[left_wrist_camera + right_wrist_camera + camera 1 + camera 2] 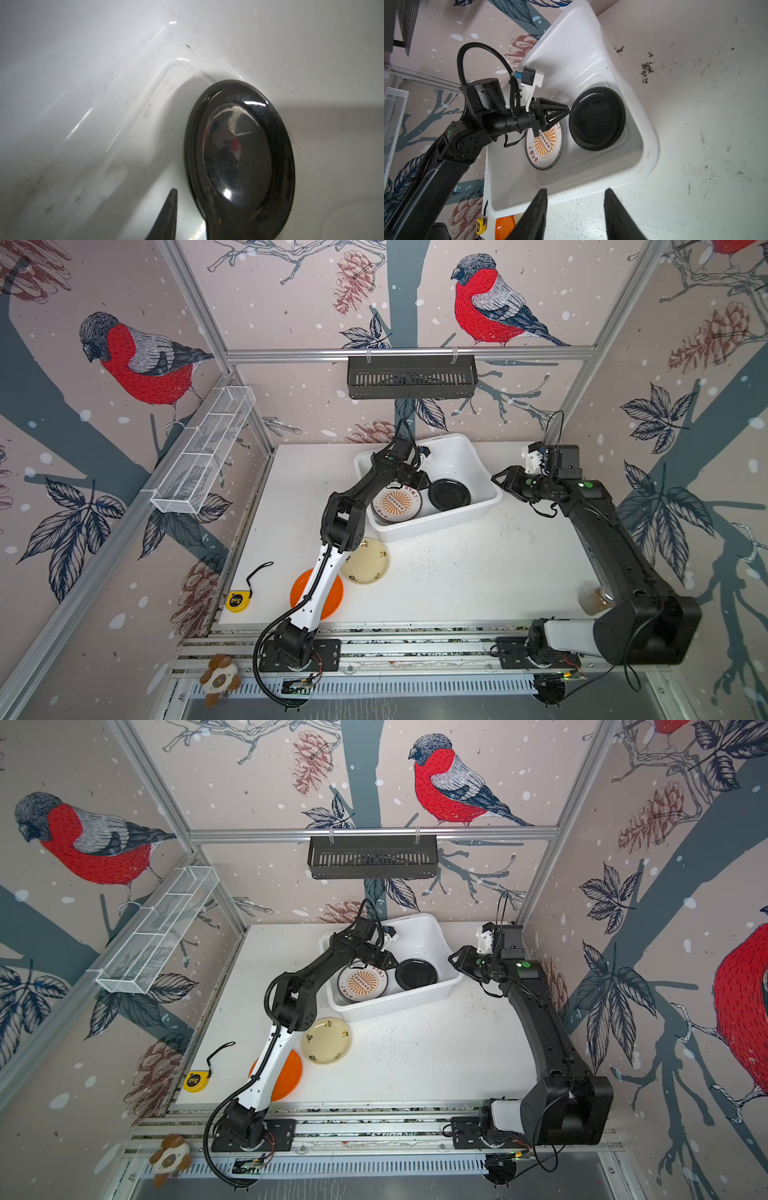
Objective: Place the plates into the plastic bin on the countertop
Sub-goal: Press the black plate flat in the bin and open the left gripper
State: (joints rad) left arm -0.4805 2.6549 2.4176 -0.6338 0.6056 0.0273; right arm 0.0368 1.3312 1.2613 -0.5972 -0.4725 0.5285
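Left gripper point(568, 110) sits inside the plastic bin point(432, 526), tips at the rim of the black plate point(597, 118). One finger blends into the plate in the wrist view, so can't tell if it's pinching. Right gripper point(575, 207) is spread, empty, just beside the bin. Also in the bin: sunburst plates point(397, 502), stacked, count unclear. On the countertop point(478, 572): cream plate point(365, 562) and orange plate point(337, 593) — partly hidden under the left arm.

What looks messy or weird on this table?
Dark specks and smudges dirty the white countertop, mostly around the plastic bin. A yellow tape measure sits at its left edge, and a plush toy lies on the metal frame at the near side. Neither belongs with plates. Nothing looks spilled or broken.
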